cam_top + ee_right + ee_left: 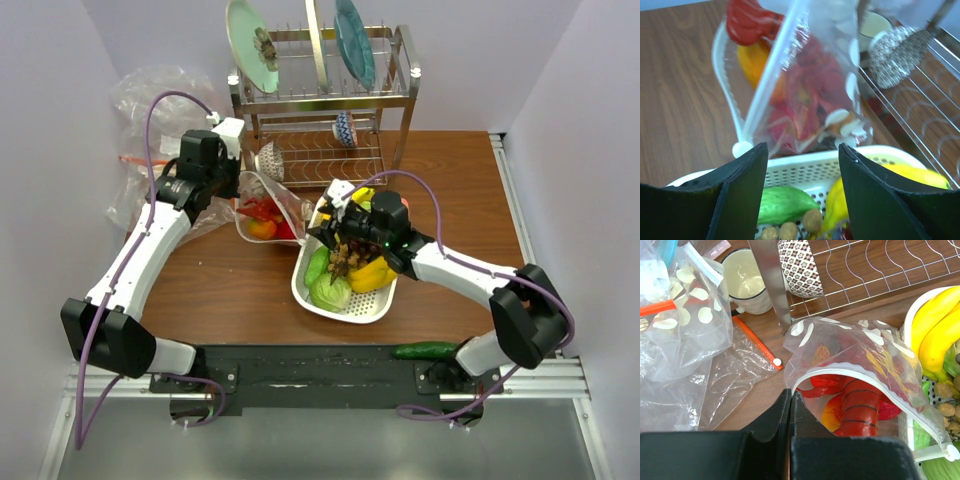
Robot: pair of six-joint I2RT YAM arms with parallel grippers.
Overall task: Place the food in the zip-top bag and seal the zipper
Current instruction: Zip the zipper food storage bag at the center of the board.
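— At the centre of the overhead frame, by the white tray [352, 312], what are your tools doing?

— My left tool [791, 405] is pinched fully closed on the mouth edge of the zip-top bag [865, 350], which sits on the desk [680, 75] just to the upper left of the tray. My right tool [802, 150] hangs over the tray with its jaws wide apart, holding nothing.

— What worries you?

— The bag is thin, slick film with white dots, and I judge it could slide out of so small a pinch. The mouth gapes, and the red lobster [860, 407], hard glossy plastic with ridged segments, lies right at the opening; a tug could tip it out.

— And the zipper [850, 371]?

— A narrow, pale ridged strip, bowed in an arc. If my right tool closes on it askew, I expect it to buckle rather than mate, or to snag the tray's perforated rim.
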